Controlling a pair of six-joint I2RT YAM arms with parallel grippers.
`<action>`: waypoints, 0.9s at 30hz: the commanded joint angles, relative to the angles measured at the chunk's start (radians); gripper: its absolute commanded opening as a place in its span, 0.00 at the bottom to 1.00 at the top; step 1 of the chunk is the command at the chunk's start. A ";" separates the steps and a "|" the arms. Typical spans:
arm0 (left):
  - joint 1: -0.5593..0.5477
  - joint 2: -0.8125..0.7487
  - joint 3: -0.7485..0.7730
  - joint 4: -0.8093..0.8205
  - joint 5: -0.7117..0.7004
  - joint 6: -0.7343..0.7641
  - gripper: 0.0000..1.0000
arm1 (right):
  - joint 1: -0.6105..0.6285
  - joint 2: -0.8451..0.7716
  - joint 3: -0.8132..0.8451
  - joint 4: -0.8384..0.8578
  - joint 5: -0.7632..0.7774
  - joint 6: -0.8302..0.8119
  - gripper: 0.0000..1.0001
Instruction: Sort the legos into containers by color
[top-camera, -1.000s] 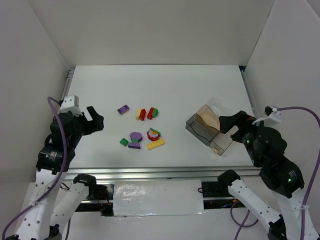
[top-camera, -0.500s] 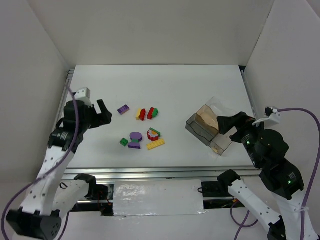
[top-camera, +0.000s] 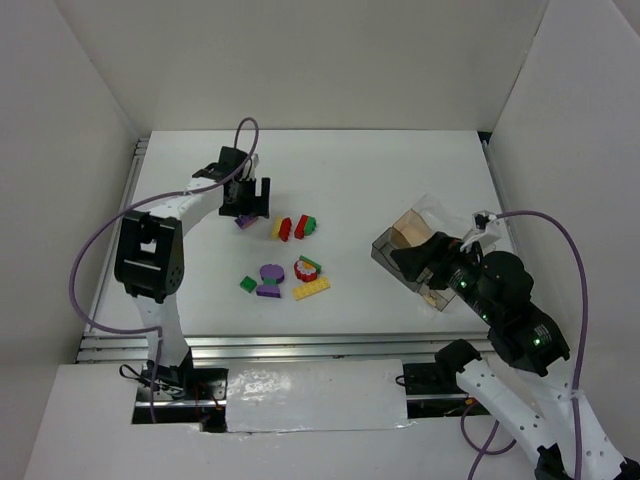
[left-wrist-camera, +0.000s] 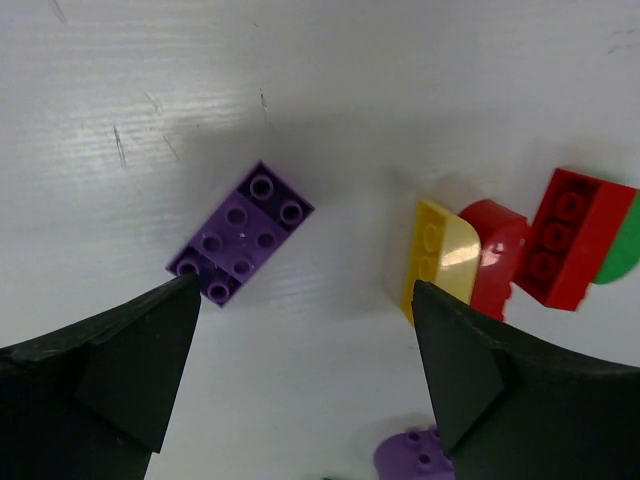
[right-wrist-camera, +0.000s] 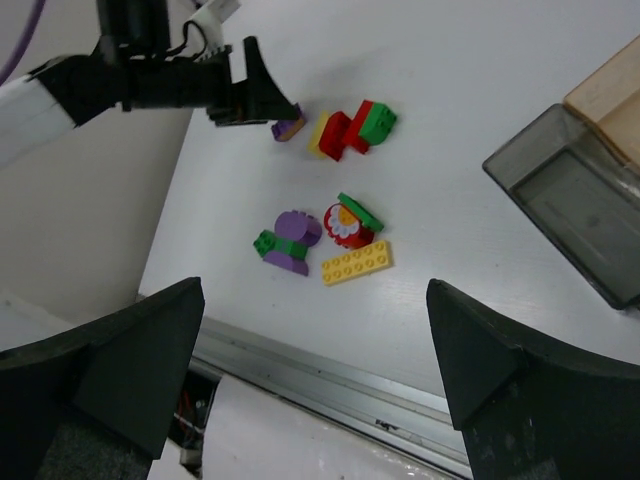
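Both hands are spread wide, holding nothing. My left hand (left-wrist-camera: 300, 330) hangs over the tabletop (left-wrist-camera: 330, 100). A purple brick (left-wrist-camera: 240, 233) lies just ahead of its left finger, a yellow brick (left-wrist-camera: 440, 255) by its right. The organizer box (right-wrist-camera: 575, 195) sits below my right hand (right-wrist-camera: 315, 300).

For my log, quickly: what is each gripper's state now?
Left gripper: open, empty, above the purple rectangular plastic brick.
Right gripper: open, empty.

Robotics laboratory cell: white table (top-camera: 400, 170) enclosed by plain white panels (top-camera: 300, 60); aluminium rail (top-camera: 300, 345) along its near edge.
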 joint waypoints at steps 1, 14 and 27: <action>-0.001 0.052 0.097 -0.044 -0.034 0.166 0.99 | 0.001 -0.037 -0.037 0.097 -0.118 0.011 1.00; 0.024 0.161 0.088 -0.025 -0.030 0.264 0.97 | -0.001 -0.031 -0.045 0.135 -0.204 -0.033 0.99; 0.036 0.131 0.076 -0.001 -0.030 0.226 0.00 | -0.001 -0.017 -0.053 0.147 -0.231 -0.022 1.00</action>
